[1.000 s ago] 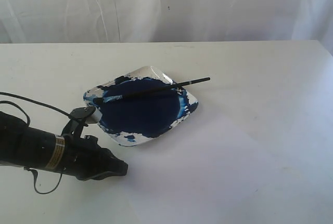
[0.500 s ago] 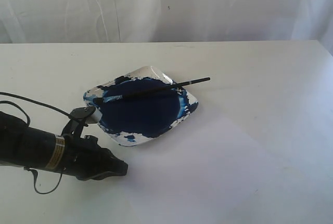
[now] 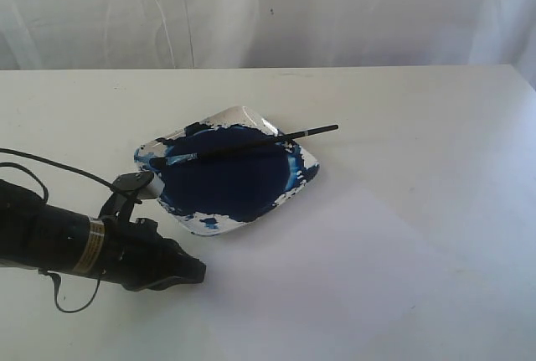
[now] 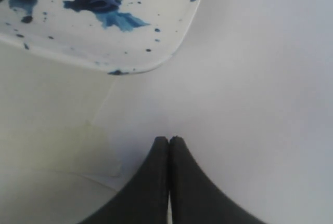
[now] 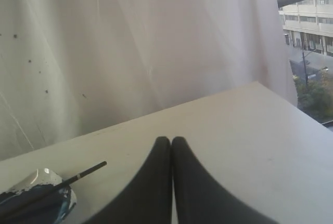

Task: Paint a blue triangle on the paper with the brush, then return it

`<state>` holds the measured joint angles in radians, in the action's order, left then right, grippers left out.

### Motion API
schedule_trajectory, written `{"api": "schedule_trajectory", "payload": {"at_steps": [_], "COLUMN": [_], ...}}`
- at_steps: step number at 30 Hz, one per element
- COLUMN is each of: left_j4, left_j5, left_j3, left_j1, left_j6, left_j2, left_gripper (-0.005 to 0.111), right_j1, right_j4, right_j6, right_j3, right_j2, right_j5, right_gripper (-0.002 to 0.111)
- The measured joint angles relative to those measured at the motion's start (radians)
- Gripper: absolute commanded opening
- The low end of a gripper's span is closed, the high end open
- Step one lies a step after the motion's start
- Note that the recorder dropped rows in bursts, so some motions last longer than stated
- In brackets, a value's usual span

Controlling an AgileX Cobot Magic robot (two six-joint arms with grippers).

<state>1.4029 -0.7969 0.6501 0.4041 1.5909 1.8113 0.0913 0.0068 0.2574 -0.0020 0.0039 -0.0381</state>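
The left pincer (image 4: 169,141) and right pincer (image 5: 171,141) are pressed together, empty; one brush (image 3: 246,145) lies across one dish (image 3: 233,116).

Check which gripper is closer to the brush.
Left. Left gripper sits beside the dish that the brush lies across; right gripper views the brush from farther back, outside the exterior view.

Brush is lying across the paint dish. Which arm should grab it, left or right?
Likely right. The brush handle overhangs the dish rim on the right side, clear of paint, pointing toward the right end effector. The left end effector sits near the dish's bristle side. Both shut, so open first.
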Motion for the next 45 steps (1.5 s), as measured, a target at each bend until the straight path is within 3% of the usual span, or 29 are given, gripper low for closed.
{"api": "schedule_trajectory", "payload": {"at_steps": [35,45], "left_j4": [0.0,0.0], "left_j5": [0.0,0.0], "left_j3": [0.0,0.0], "left_j1": [0.0,0.0], "left_j6": [0.0,0.0], "left_j2": [0.0,0.0], "left_gripper": [0.0,0.0], "right_j1": [0.002,0.149], "right_j4": [0.004,0.006], "right_j6": [0.262,0.219], "right_j3": [0.0,0.0], "right_j2": [0.0,0.012], "right_j5": [-0.015,0.006], "right_gripper": [0.0,0.0]}}
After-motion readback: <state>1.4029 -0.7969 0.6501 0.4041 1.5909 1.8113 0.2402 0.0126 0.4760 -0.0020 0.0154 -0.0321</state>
